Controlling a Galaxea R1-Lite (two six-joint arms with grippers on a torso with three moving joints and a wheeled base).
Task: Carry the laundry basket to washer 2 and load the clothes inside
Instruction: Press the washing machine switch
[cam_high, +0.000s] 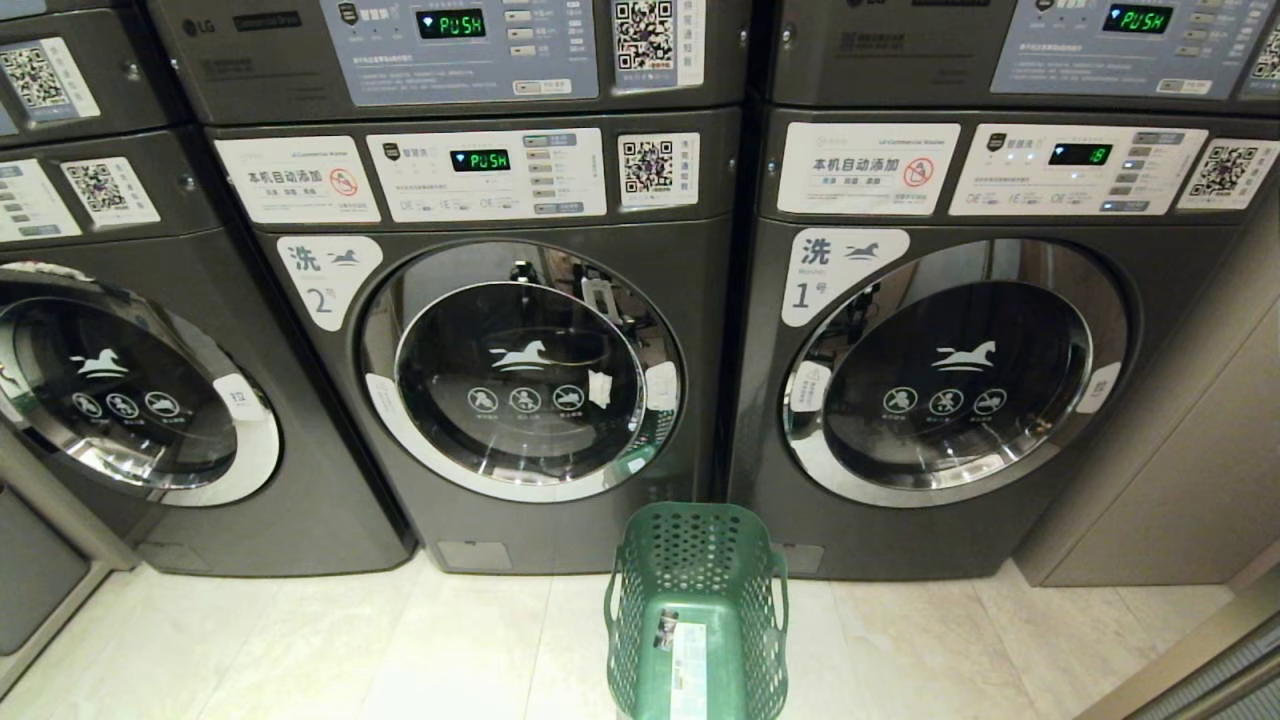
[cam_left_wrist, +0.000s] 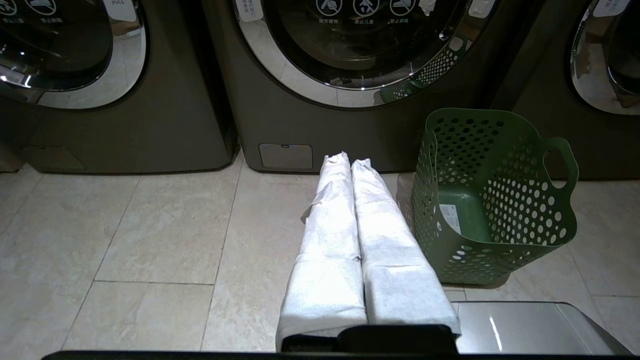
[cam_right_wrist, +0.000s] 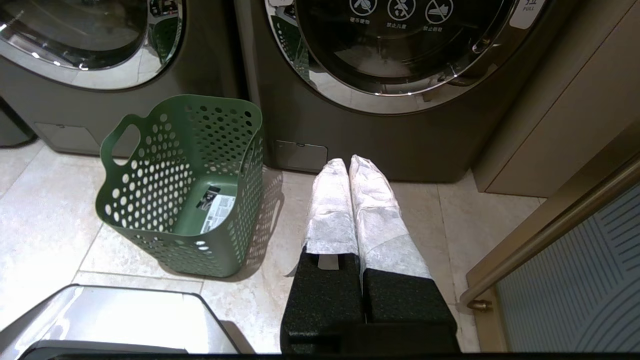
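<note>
Washer 2 stands shut beside the washer labelled 1; the laundry basket (empty, no clothes visible) sits between them. Light and stiff, its handle slots seem best. The left gripper and right gripper are closed, holding nothing.

The laundry basket is cut off by the head view's lower edge.

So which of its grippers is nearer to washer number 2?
The left. The left gripper, shut, points at the base of washer 2, just short of it. The right gripper, also shut, sits before washer 1, on the far side of the laundry basket.
</note>
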